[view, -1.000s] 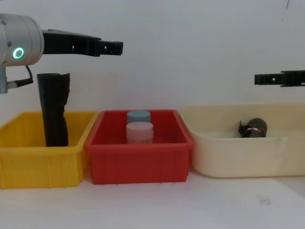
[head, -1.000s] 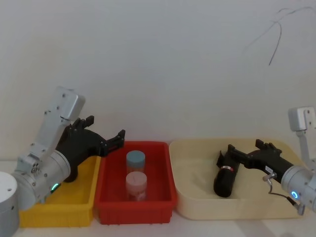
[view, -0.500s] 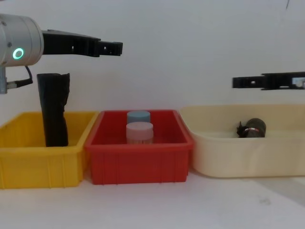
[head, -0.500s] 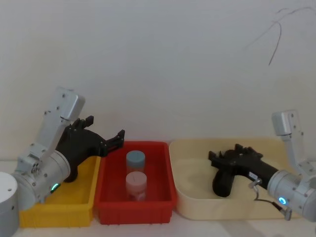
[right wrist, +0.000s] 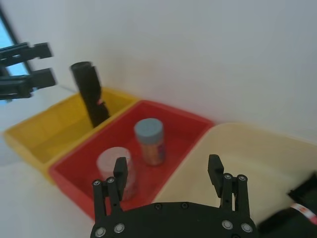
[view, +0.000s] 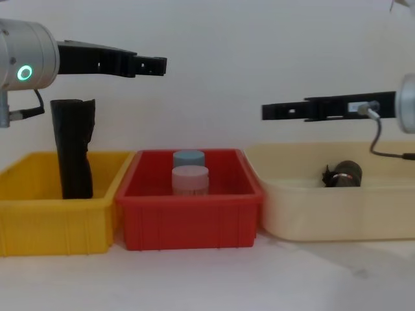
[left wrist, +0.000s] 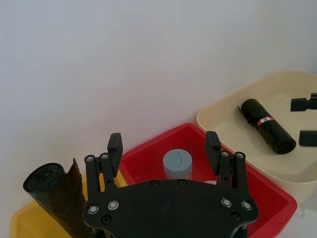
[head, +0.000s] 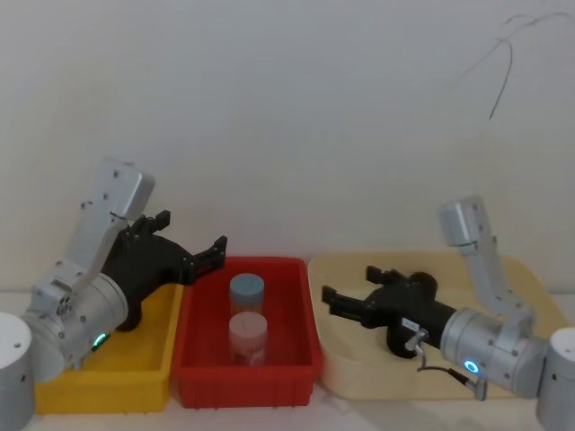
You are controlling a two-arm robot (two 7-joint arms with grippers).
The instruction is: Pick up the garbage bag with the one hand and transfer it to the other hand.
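Note:
The garbage bag (view: 343, 175), a thick black roll with a red-and-white label, lies on its side in the cream bin (view: 324, 214); the left wrist view shows it too (left wrist: 265, 126). My right gripper (head: 349, 289), on the blue-ringed arm, hovers open over the cream bin's left part, pointing toward the red bin, with nothing between its fingers (right wrist: 167, 166). The bag lies behind and below it. My left gripper (head: 208, 254), on the green-ringed arm, is held open and empty above the seam of the yellow and red bins (left wrist: 164, 145).
The yellow bin (view: 52, 227) holds a taller black roll (view: 73, 149) standing on end. In the red bin (view: 188, 223) stand a blue-lidded jar (head: 246, 292) and a pink-lidded jar (head: 248, 334). A white wall rises close behind the bins.
My right gripper has swung left, from over the bag to the cream bin's left side, still open. The bag stays in the bin. The left arm has not moved.

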